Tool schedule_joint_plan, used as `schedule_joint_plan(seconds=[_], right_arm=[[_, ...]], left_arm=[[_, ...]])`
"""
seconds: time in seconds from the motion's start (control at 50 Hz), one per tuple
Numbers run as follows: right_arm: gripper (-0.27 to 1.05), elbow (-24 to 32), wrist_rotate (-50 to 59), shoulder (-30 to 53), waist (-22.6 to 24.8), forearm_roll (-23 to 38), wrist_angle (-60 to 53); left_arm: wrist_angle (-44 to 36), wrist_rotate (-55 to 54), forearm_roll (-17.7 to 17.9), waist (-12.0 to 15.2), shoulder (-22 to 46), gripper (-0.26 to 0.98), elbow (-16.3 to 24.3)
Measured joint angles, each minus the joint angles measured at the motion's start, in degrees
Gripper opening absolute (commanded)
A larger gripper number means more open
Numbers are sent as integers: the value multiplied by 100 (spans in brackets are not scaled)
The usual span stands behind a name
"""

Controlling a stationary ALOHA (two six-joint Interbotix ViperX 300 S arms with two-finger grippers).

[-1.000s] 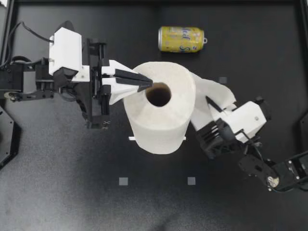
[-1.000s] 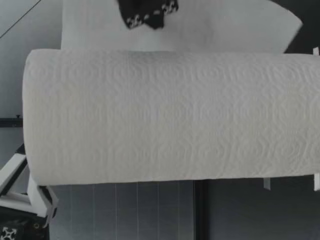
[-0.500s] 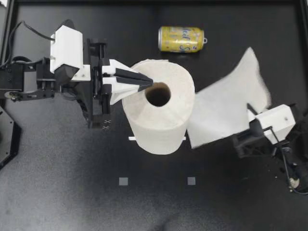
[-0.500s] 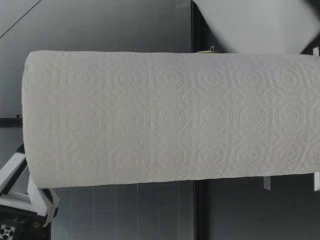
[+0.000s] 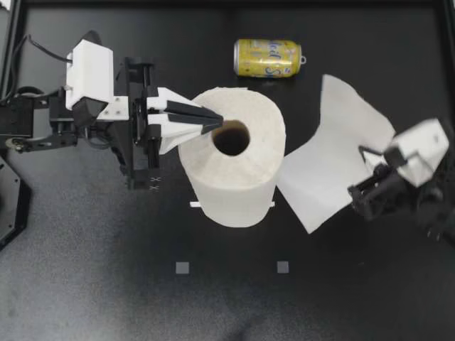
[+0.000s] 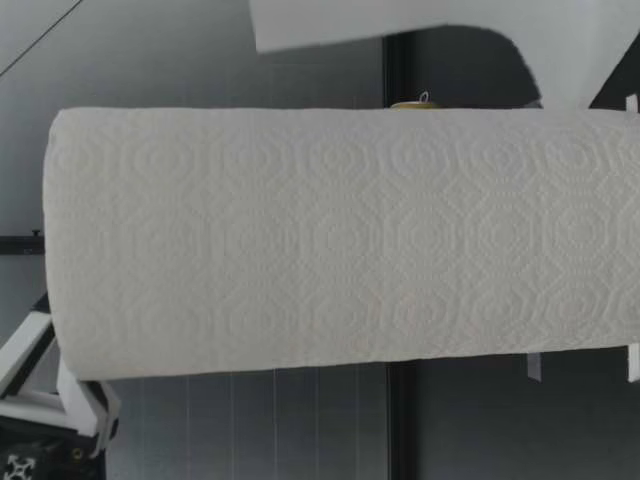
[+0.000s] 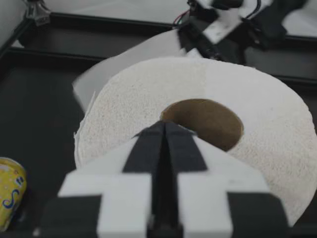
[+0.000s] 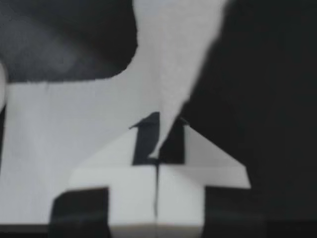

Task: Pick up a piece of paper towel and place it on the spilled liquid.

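A yellow can (image 5: 268, 57) lies on its side on the black table (image 5: 85, 284), far middle, with its tab end facing right. Two small grey squares are fixed to the near part: left square (image 5: 183, 268) and right square (image 5: 283, 267), level with each other and apart.

My right gripper (image 5: 371, 174), pinching the paper towel sheet (image 5: 334, 160), moves from beside the roll (image 5: 234, 174) toward the right edge of the desk (image 5: 106, 277), and the sheet opens out.

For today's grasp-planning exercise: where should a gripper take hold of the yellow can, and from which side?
Probably mid-body on the yellow can, from straight above. It lies on its side, so fingers can straddle the round wall across its shorter width; nothing stands close beside it.
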State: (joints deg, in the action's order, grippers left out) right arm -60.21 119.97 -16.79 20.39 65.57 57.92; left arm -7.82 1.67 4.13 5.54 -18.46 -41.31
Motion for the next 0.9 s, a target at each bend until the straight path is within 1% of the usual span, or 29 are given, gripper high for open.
schedule_joint_plan(seconds=[0.1, 0.24, 0.36, 0.48, 0.56, 0.68, 0.8, 0.9], right_arm=[[-14, -185, -870, -615, -923, 26, -949], [-14, -237, -2215, -1151, -2180, -220, -1661], [-14, -316, -3111, -1301, -3085, -501, -2320], [-14, -378, -3674, -1222, -3911, -580, -2865], [-14, -378, -3990, -1055, -4403, -589, -3190], [-14, -369, -4456, -668, -4992, -598, -3621], [-14, -211, -4896, -149, -5458, -598, -3920], [-14, 18, -5247, 281, -5730, -589, -4087]], left_arm=[[-176, 9, 0, -44, -35, 8, -26], [-448, 9, 9, -97, -88, 8, -44], [-686, 18, 0, -114, -149, 8, -70], [-949, 18, -9, -132, -229, 8, -114], [-1151, 18, -26, -158, -308, 8, -158], [-1310, 18, -44, -176, -396, 8, -211], [-1380, 18, -53, -167, -422, 8, -246], [-1441, 18, -44, -176, -431, 8, -255]])
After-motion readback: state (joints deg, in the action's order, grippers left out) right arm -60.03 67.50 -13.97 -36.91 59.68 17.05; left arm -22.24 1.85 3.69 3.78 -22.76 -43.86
